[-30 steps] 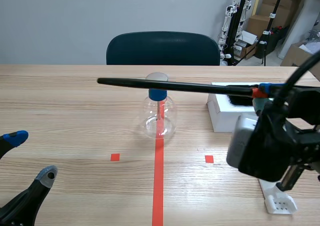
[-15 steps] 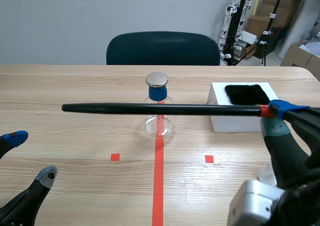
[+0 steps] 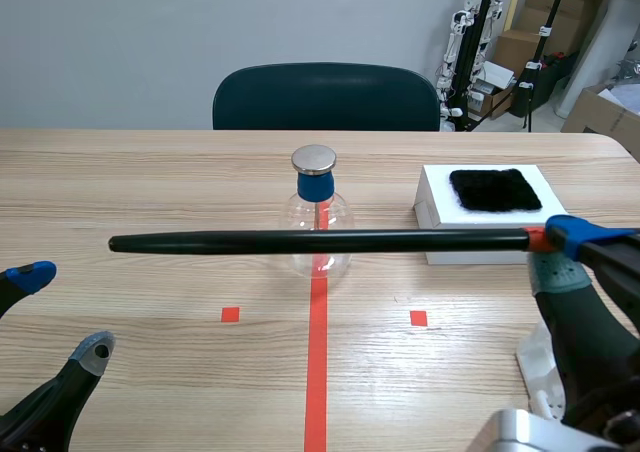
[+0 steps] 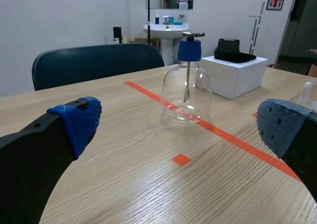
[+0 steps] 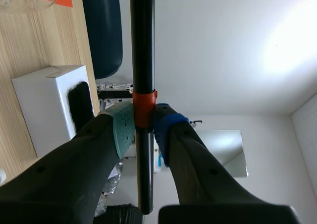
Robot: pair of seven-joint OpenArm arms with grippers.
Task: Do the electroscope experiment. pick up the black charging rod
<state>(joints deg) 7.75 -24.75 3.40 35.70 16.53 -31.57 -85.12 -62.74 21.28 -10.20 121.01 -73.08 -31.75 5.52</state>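
Right wrist view: right pincer (image 5: 142, 129) gripped black charging rod (image 5: 142, 45) at its orange band (image 5: 143, 105); rod judged stiff, light, smooth, overhanging far ahead.

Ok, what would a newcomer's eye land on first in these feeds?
The long black charging rod, held level across the table in front of the glass electroscope flask, with the right gripper shut on its orange-red band. Next, the white box right of the flask with black fur on top.
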